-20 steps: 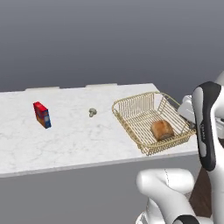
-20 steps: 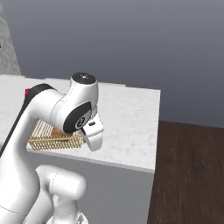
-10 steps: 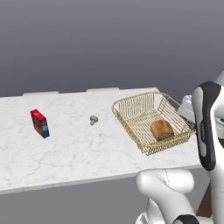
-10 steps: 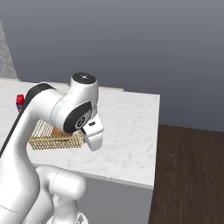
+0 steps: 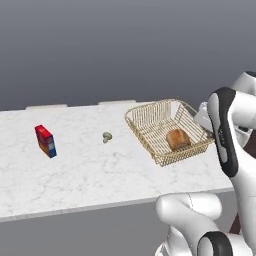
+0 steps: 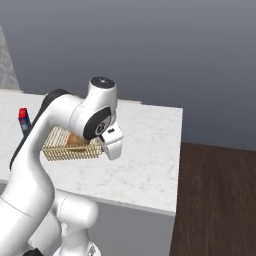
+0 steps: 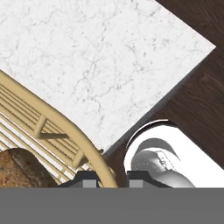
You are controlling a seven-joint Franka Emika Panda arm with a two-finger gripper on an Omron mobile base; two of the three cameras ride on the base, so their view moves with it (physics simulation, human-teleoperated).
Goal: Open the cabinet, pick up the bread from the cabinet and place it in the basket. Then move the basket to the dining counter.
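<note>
The gold wire-mesh basket [image 5: 150,120] is over the right end of the white marble dining counter [image 5: 90,170], and the round golden-brown bread [image 5: 177,139] lies inside it. My gripper [image 7: 109,178] is shut on the basket's right rim [image 7: 98,153], one fingertip on each side of the wire. In the right base view the basket [image 6: 65,147] sits partly behind my arm, with the hand [image 6: 111,142] at its near corner. I cannot tell whether the basket rests on the marble or hangs just above it. The cabinet is out of view.
A red and blue box [image 5: 45,140] stands on the counter's left part, and a tiny pale greenish lump [image 5: 107,136] lies between it and the basket. The counter ends just right of the basket; dark wood floor [image 6: 215,200] lies beyond that edge.
The whole picture has shifted, so the base has moved slightly. The box and lump shifted slightly downwards in the left base view. The basket stays in my grip.
</note>
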